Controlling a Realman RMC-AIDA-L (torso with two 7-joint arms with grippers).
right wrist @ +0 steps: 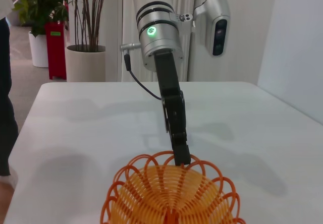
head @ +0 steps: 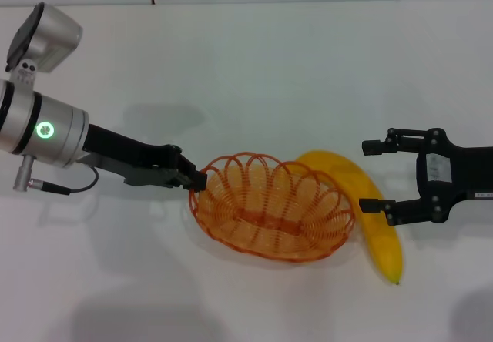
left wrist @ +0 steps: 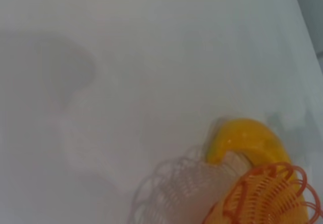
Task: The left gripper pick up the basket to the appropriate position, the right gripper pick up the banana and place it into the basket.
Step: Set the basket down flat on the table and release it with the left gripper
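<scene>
The orange wire basket (head: pixel 225 234) is at the middle of the white table. My left gripper (head: pixel 196 180) is shut on its left rim; the right wrist view shows that claw (right wrist: pixel 181 156) pinching the basket's (right wrist: pixel 171 188) far rim. In the left wrist view the basket (left wrist: pixel 267 193) casts a shadow apart from itself, so it seems raised a little. The yellow banana (head: pixel 381 238) lies on the table against the basket's right side, partly behind it, and also shows in the left wrist view (left wrist: pixel 242 138). My right gripper (head: pixel 370 176) is open and empty, its fingertips level with the banana's upper half.
The white table (head: pixel 254 65) reaches back to a wall. In the right wrist view, potted plants (right wrist: pixel 86 57) and a red pot (right wrist: pixel 56 50) stand on the floor beyond the table's far edge, and something dark is at the picture's left border.
</scene>
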